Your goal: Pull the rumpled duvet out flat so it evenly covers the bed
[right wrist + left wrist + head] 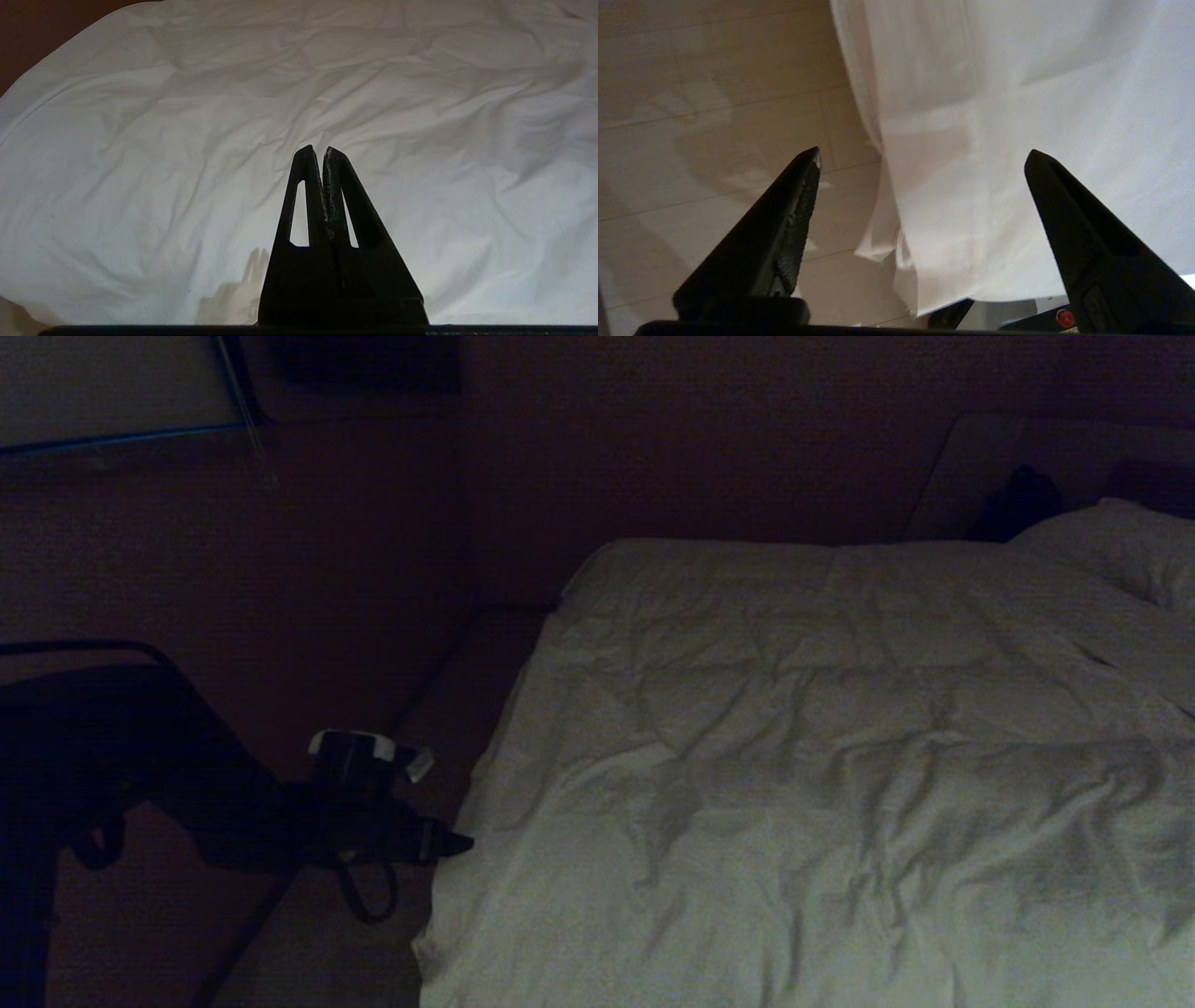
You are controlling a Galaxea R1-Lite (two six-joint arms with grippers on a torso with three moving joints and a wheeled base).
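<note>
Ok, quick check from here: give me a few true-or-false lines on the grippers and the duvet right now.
1. The left gripper is open. True.
2. The left gripper is clamped on the duvet edge. False: its fingers stand wide apart, the hanging edge between them, ungripped.
3. The right gripper is shut and holds nothing. True.
4. The duvet lies perfectly smooth. False: creases cross it.
5. The left gripper is over the middle of the bed. False: it is beside the bed's edge, above the floor.
</note>
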